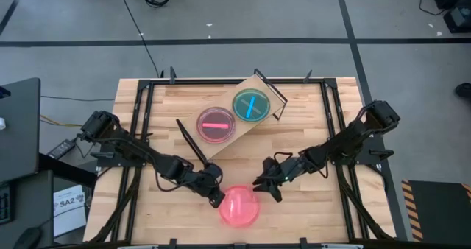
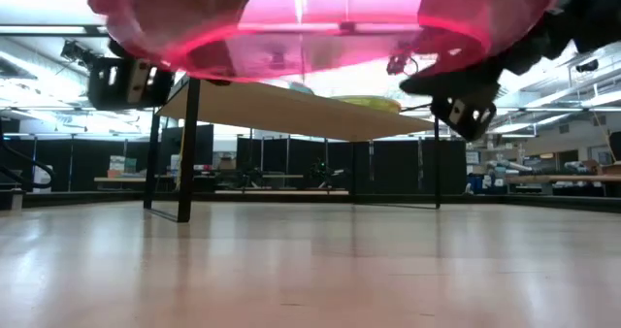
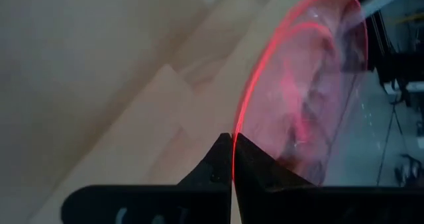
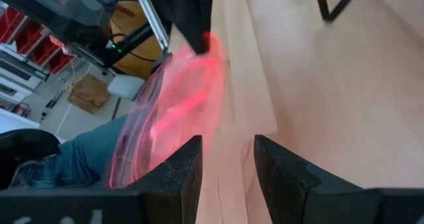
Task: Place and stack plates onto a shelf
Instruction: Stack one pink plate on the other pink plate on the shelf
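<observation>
A pink plate (image 1: pixel 240 207) hangs near the table's front edge, lifted clear of the wood, as the low view shows (image 2: pixel 320 22). My left gripper (image 1: pixel 218 197) is shut on it at its left side. My right gripper (image 1: pixel 271 190) stands open just right of the plate and apart from it, with only table between its fingers (image 4: pixel 228 164). The shelf (image 1: pixel 243 135) stands askew at the middle far side on black wire legs (image 2: pixel 189 148). A second pink plate (image 1: pixel 216 124) and a green plate (image 1: pixel 250 104) lie on the shelf board. My left gripper pinches the pink plate's rim (image 3: pixel 236 121) between its two fingertips, at the plate's left edge. The fingers slant down from the table's left. The plate juts out past the fingertips toward the right, clear of the table.
The slatted tabletop (image 1: pixel 309 212) is bare to the right of the plate and in front of the shelf. A black frame (image 1: pixel 335 124) runs around the table's edges. A person's legs in jeans (image 4: pixel 73 161) show beyond the near edge in the right wrist view.
</observation>
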